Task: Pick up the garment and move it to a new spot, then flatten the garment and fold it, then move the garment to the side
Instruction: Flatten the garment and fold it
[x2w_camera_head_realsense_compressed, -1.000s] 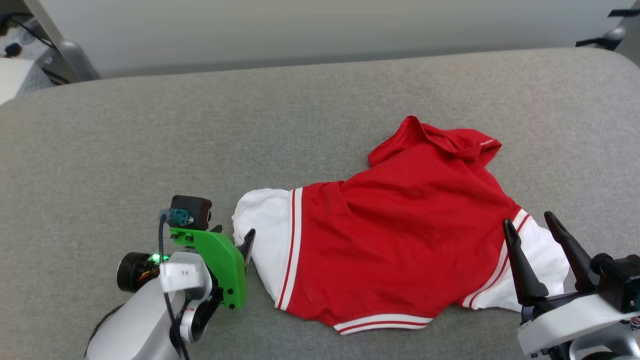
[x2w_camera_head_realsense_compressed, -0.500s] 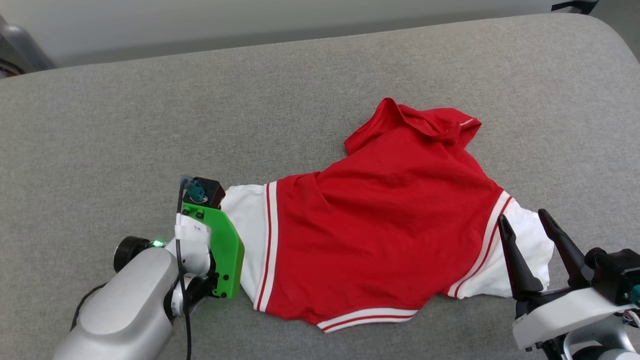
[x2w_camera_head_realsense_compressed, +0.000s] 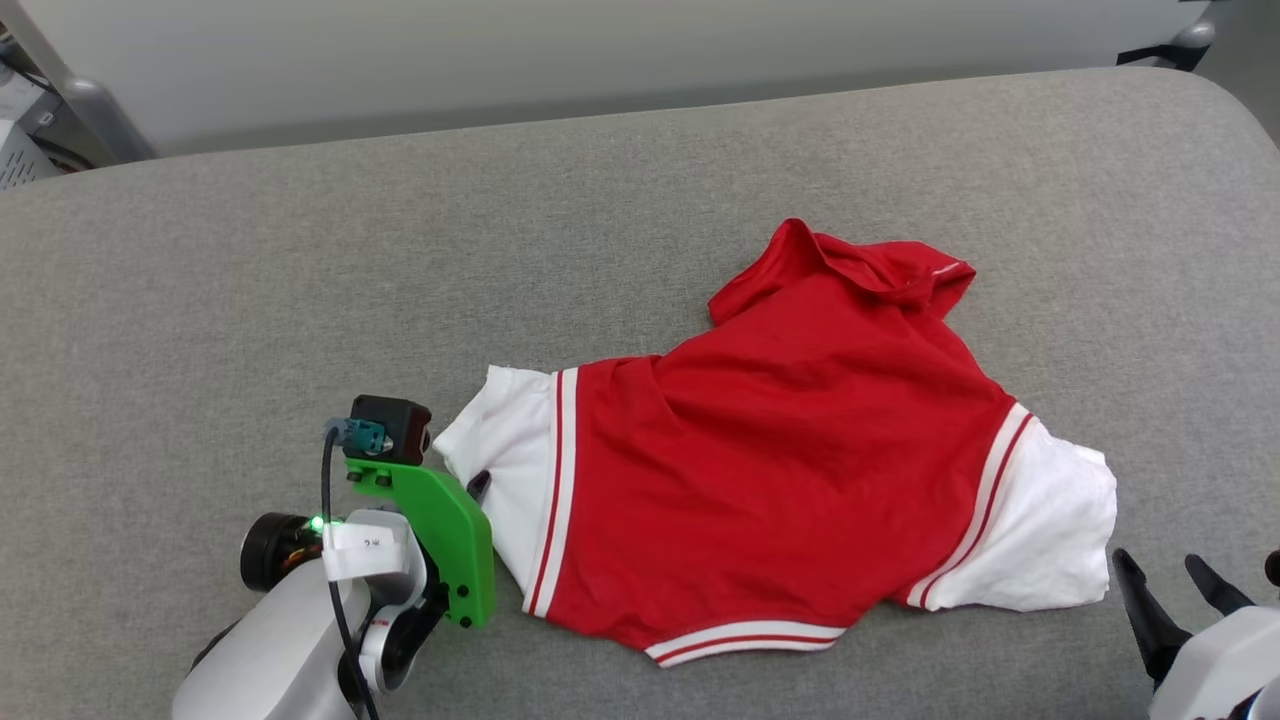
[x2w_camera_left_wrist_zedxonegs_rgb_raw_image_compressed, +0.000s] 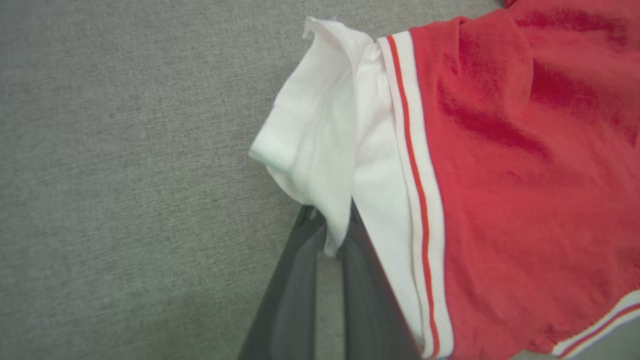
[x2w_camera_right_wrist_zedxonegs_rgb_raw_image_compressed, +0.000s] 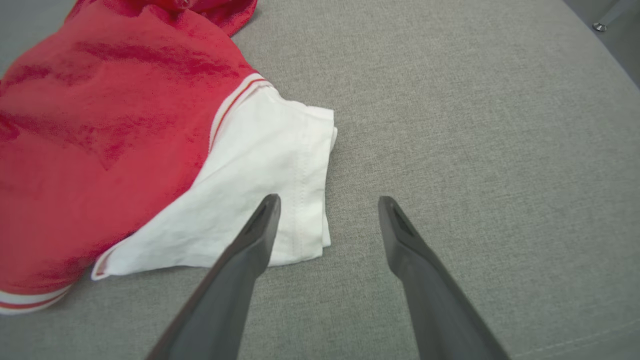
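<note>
**A:** How much free room is there?
**B:** The left half of the grey fabric tabletop (x2w_camera_head_realsense_compressed: 230, 300) lies bare up to its far edge. On the right, bare cloth runs round the rounded far corner and down the right side.

**A:** Where is the garment (x2w_camera_head_realsense_compressed: 790, 460)?
**B:** Right of centre, plain red side up, and wrinkled. Its left sleeve (x2w_camera_left_wrist_zedxonegs_rgb_raw_image_compressed: 320, 130) is white and points left, with red-white striped trim (x2w_camera_head_realsense_compressed: 560, 480) where it joins the body. A striped hem band (x2w_camera_head_realsense_compressed: 745, 640) lies at the near edge, and the far end (x2w_camera_head_realsense_compressed: 870, 265) is bunched and folded over. The white right sleeve (x2w_camera_right_wrist_zedxonegs_rgb_raw_image_compressed: 265, 165) lies flat.

**A:** And the left tool (x2w_camera_left_wrist_zedxonegs_rgb_raw_image_compressed: 330, 235)?
**B:** It is closed on the garment, with a fold of the left sleeve's edge pinched between its fingers. A green bracket (x2w_camera_head_realsense_compressed: 440, 540) and a small black camera (x2w_camera_head_realsense_compressed: 390, 425) sit on its wrist.

**A:** The right tool (x2w_camera_right_wrist_zedxonegs_rgb_raw_image_compressed: 328, 202)?
**B:** Its jaws stand wide and hold nothing. It sits near the right sleeve's cuff, by the near edge.

**A:** What else is around?
**B:** A grey post (x2w_camera_head_realsense_compressed: 95, 110) stands beyond the far left corner, off the tabletop.
</note>
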